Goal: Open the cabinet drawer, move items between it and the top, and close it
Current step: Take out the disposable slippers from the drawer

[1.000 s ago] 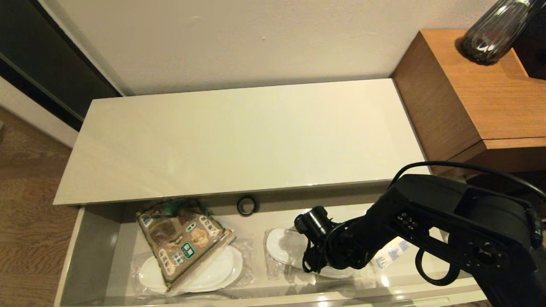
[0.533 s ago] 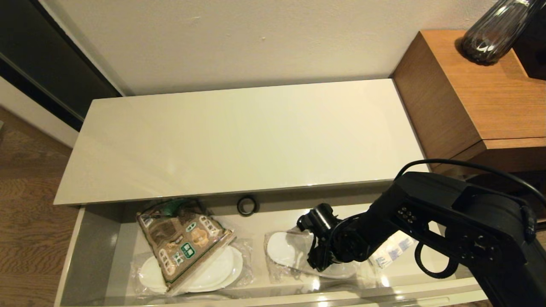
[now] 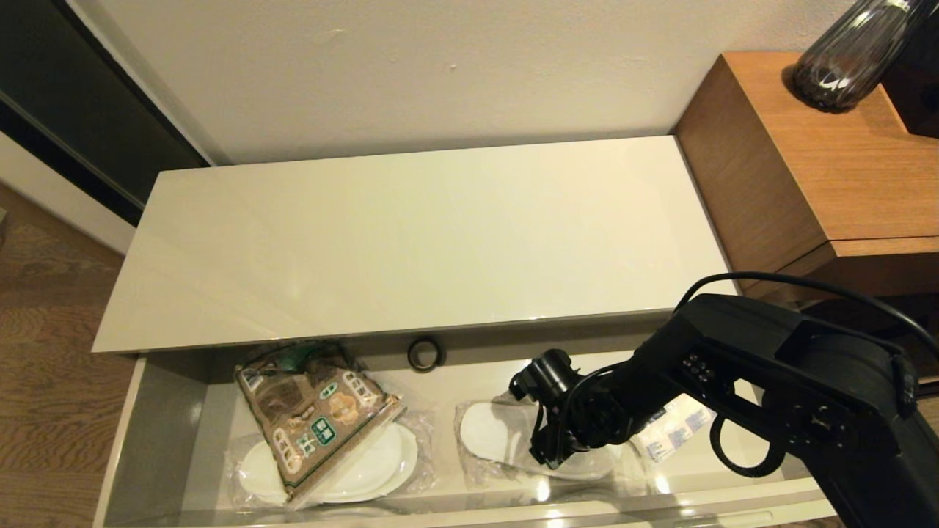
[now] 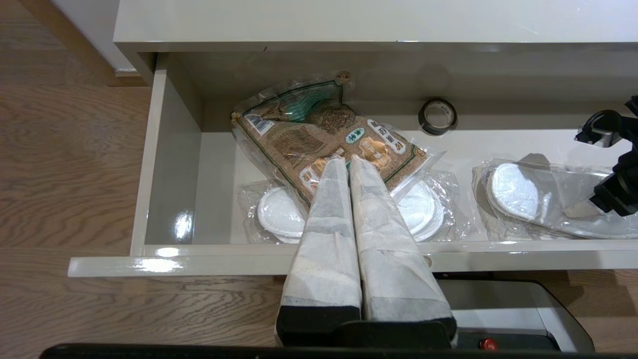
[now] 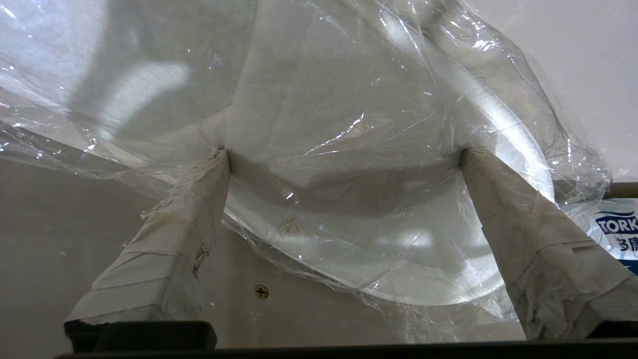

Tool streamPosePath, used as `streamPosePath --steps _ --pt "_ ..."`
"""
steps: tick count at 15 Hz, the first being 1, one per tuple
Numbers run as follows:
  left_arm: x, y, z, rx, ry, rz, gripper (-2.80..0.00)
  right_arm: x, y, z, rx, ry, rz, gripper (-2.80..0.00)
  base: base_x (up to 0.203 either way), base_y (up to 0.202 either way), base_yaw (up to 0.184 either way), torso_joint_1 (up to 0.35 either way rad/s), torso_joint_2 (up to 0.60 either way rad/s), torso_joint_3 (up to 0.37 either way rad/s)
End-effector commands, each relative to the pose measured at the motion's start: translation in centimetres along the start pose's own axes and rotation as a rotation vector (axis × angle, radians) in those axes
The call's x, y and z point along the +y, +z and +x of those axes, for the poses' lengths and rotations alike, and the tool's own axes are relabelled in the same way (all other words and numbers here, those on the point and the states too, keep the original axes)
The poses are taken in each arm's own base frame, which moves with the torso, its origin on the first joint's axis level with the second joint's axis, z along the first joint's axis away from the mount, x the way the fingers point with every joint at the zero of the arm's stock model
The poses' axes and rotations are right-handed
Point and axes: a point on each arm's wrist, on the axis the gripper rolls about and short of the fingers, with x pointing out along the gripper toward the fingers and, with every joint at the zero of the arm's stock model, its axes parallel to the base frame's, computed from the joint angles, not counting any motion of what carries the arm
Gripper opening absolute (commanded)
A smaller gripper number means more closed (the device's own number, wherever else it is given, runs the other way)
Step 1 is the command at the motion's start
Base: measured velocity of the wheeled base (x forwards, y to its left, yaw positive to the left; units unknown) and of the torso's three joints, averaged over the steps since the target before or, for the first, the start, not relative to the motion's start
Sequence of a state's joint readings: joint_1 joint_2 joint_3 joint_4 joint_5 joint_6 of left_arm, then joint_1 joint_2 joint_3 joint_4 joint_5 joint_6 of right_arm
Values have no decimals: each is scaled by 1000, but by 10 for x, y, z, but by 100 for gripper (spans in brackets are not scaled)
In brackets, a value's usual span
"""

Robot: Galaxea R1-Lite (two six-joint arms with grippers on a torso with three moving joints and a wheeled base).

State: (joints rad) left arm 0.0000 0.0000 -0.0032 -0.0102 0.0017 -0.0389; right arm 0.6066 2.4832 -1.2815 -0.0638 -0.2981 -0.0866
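Right gripper spread wide, taped fingertips pressing crinkly clear wrap over flat white slippers; only this view shows a drawer screw. Left gripper pinched together.

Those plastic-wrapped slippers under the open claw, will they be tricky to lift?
Probably somewhat. The wrapped slippers look thin and flat, so likely light but floppy. Their loose, crinkled clear wrap looks slippery; the right gripper, its jaws wide open, may catch plastic rather than slipper.
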Motion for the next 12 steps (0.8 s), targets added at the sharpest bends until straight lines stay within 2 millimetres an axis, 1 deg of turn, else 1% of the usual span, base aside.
streamPosePath --steps 1,2,3,4,9,11,12 --pt "0 0 0 1 0 -1 -280 1 0 1 0 1 0 0 0 0 0 0 0 0" --pt "0 0 0 1 0 -1 -280 1 0 1 1 0 0 0 0 0 0 0 0 0" --pt "0 0 0 1 1 -1 -280 0 0 2 3 0 -1 -153 0 0 0 0 0 0" --pt "0 0 0 1 1 -1 -280 1 0 1 6 0 -4 -280 0 0 0 0 0 0" --pt "0 0 0 1 1 -1 -280 0 0 -1 2 -2 6 -280 0 0 0 0 0 0" --pt "0 0 0 1 0 -1 -280 -3 1 -8 -7 -7 13 -280 0 0 0 0 0 0" --pt "0 0 0 1 0 -1 -280 -6 4 -16 -23 -9 18 -280 0 0 0 0 0 0"
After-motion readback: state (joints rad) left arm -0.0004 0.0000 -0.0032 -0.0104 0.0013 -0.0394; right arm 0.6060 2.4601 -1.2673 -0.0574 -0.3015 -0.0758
